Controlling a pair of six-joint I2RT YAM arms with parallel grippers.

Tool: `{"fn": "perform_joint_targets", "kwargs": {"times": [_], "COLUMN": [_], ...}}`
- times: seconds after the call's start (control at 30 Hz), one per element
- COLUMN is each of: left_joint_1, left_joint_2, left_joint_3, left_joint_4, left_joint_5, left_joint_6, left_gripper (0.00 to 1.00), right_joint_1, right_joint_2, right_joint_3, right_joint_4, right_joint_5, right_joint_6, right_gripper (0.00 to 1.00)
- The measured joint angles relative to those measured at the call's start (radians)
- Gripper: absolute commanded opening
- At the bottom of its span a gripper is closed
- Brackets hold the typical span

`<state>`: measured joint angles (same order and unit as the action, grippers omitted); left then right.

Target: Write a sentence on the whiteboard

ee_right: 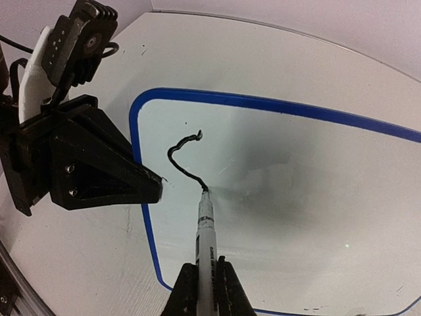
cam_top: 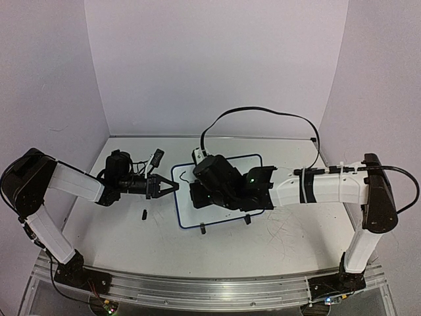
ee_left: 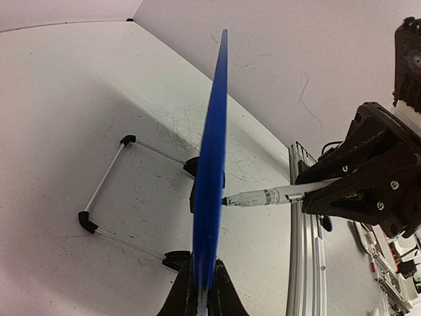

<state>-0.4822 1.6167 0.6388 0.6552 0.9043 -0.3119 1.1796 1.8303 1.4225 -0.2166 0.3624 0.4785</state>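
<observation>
The whiteboard, white with a thin blue rim, stands tilted at the table's middle. My left gripper is shut on its left edge; the left wrist view shows the blue rim edge-on between the fingers. My right gripper is shut on a white marker whose black tip touches the board face. Of the sentence, only one curved black stroke shows, ending at the tip. From the top camera, the right wrist covers much of the board.
A small black cap lies on the table left of the board. Two black clip feet and a wire stand prop the board. An aluminium rail runs along the near edge. A black cable loops behind.
</observation>
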Motion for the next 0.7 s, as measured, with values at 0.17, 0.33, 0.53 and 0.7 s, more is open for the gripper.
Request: {"fn": "perform_joint_targets", "kwargs": {"times": [0.17, 0.33, 0.53, 0.7], "left_joint_1": [-0.001, -0.001, -0.001, -0.001], "left_joint_2": [0.0, 0.0, 0.0, 0.0], "left_joint_3": [0.0, 0.0, 0.0, 0.0], "left_joint_4": [0.0, 0.0, 0.0, 0.0], "left_joint_5": [0.0, 0.0, 0.001, 0.001], "left_joint_6": [0.0, 0.0, 0.0, 0.0], "left_gripper": [0.0, 0.0, 0.0, 0.0], "right_joint_1": [0.003, 0.007, 0.012, 0.014], "right_joint_2": [-0.001, -0.002, -0.002, -0.002], "right_joint_3": [-0.005, -0.008, -0.016, -0.017], "right_joint_4": [-0.007, -0.014, -0.019, -0.021], "right_joint_5": [0.004, 0.007, 0.007, 0.007], "right_joint_6": [0.007, 0.013, 0.02, 0.024], "right_gripper": [0.0, 0.0, 0.0, 0.0]}}
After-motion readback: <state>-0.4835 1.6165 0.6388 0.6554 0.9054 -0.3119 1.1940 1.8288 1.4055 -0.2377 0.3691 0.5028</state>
